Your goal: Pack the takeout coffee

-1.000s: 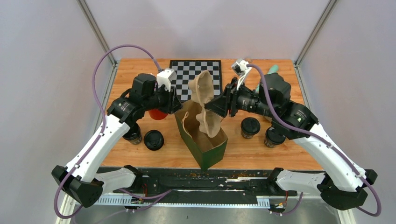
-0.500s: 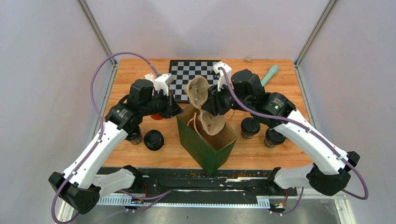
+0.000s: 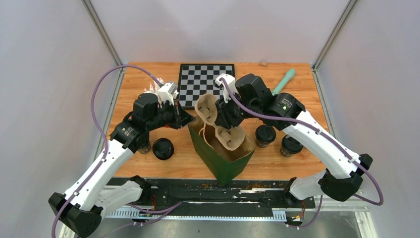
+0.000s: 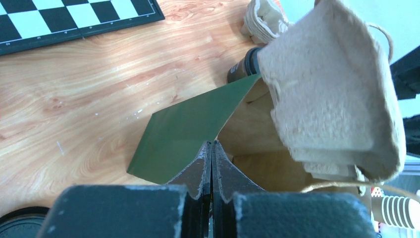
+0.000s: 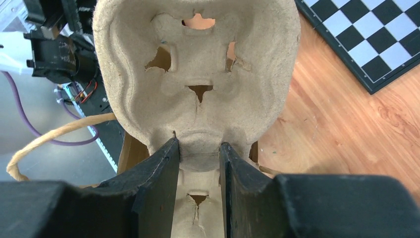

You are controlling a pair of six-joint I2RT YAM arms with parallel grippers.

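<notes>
Now the right gripper [image 5: 198,148] clasps the cup carrier [image 5: 198,74] half inside the paper bag [image 3: 223,161], whose left rim the left gripper [image 4: 212,148] pinches; next, it likely needs seating flat.

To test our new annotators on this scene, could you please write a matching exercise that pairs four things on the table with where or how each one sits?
Things:
1. pulp cup carrier
2. green paper bag
3. checkerboard
4. teal handle

Places or states:
A. flat at the back middle of the table
B. rim pinched by the shut left gripper
C. lying near the back right corner
D. gripped by the right gripper, lower end in the bag's mouth

Pairs: 1-D, 2-B, 3-A, 4-C
</notes>
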